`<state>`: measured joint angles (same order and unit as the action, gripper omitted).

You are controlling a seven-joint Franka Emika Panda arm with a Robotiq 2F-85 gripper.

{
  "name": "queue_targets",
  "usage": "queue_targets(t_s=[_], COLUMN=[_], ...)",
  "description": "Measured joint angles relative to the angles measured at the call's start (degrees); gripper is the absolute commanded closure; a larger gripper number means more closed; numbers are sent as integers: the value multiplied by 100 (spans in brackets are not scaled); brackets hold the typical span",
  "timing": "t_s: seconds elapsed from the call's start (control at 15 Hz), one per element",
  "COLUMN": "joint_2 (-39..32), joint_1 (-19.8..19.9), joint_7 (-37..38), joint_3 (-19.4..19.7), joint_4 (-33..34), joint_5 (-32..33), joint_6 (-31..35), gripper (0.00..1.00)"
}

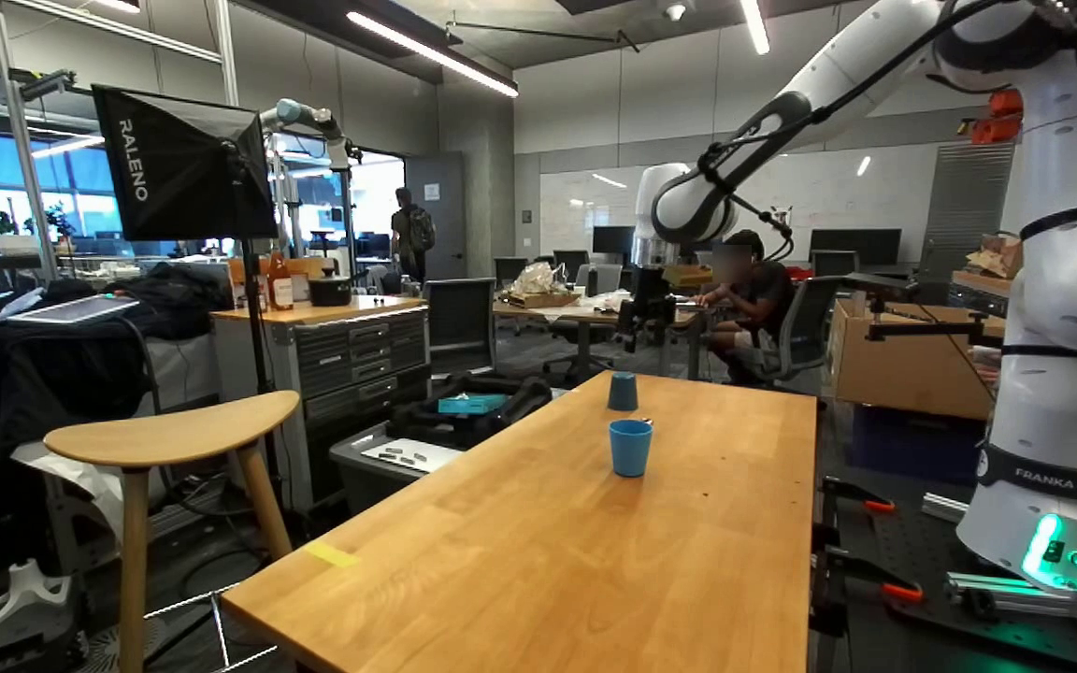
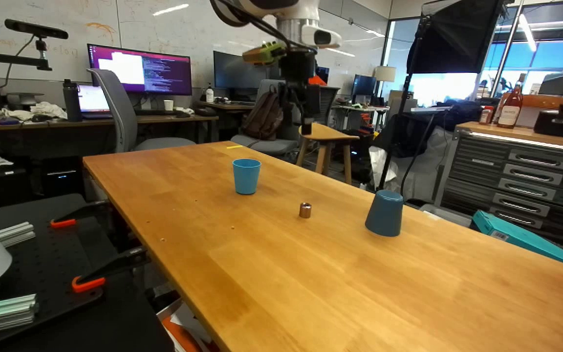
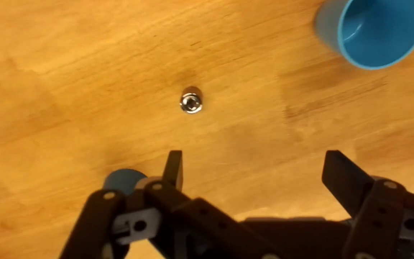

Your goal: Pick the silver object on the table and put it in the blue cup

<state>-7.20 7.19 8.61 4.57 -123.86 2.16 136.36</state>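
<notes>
Hanging over table (image 2: 281, 278), gripper (image 3: 253, 152) spread wide, empty. In exterior view, silver object (image 2: 305, 210) stands between blue cup (image 2: 246, 178) (left, far) and dark cup (image 2: 384, 213) (right, near).

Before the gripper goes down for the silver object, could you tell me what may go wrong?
The silver object sits off-centre from the open gripper in the wrist view, so a straight descent might miss or tip it. The gripper partly hides the upside-down darker cup there, and could perhaps bump it.

The claw (image 3: 254, 155) gapes downward beneath the arm (image 1: 842, 71).
</notes>
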Motion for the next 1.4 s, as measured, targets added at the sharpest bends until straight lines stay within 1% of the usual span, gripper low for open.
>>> queue_targets(t_s=[0.2,0.47,0.67,0.93,1.0,1.07,1.27,1.33,1.4], joint_2=[-1029,-2065,-2457,-2640,-2654,-2666,-2702,-2714,-2723], joint_1=[63,56,33,25,25,26,44,55,70], joint_7=[262,658,865,1002,1038,1066,1075,1075,1075], joint_3=[200,254,256,256,256,256,257,257,257], joint_4=[552,1157,1400,1559,1574,1588,1630,1641,1650], joint_5=[0,0,-15,-117,-149,-174,-346,-400,-461], joint_6=[13,18,14,-115,-165,-220,-359,-397,-421], gripper=[0,0,0,0,25,26,49,58,65])
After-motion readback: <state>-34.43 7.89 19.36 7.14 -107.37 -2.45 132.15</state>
